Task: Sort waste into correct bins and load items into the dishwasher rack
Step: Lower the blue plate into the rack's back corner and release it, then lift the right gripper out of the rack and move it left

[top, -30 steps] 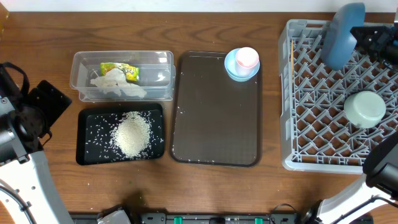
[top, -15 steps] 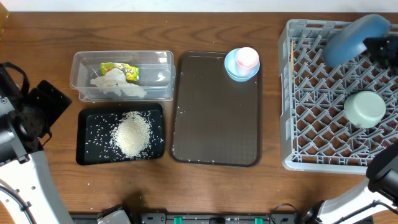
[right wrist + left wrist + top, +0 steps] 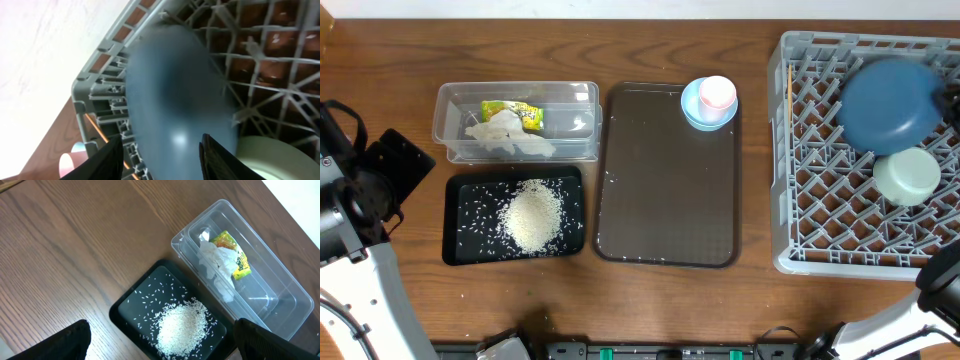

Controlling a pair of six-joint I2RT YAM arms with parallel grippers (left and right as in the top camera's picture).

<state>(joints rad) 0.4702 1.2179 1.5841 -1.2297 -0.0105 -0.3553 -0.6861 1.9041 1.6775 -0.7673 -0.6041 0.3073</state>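
The dark blue dish (image 3: 888, 105) lies in the back right of the grey rack (image 3: 820, 200), next to the mint-green bowl (image 3: 907, 175). In the right wrist view my right gripper (image 3: 162, 155) is open, its fingers either side of the blurred dish (image 3: 175, 95) and apart from it. The pink cup (image 3: 717, 92) sits in the light blue bowl (image 3: 692, 112) on the brown tray. Rice (image 3: 532, 217) lies heaped in the black tray (image 3: 460, 195). Tissue (image 3: 505, 135) and the wrapper (image 3: 515, 112) lie in the clear tub (image 3: 450, 110). My left gripper (image 3: 162, 345) is open to the left of the rice (image 3: 181, 326).
The brown serving tray (image 3: 665, 180) lies mid-table between the bins and the rack. An orange rod (image 3: 790, 95) lies along the rack's left side. My left arm (image 3: 360, 190) stands at the table's left edge, and my right arm (image 3: 945, 290) at the bottom right.
The blue dish went from standing on edge in my right gripper at the rack's back right to lying flat in the rack. My right gripper let go and moved to the overhead view's right edge.
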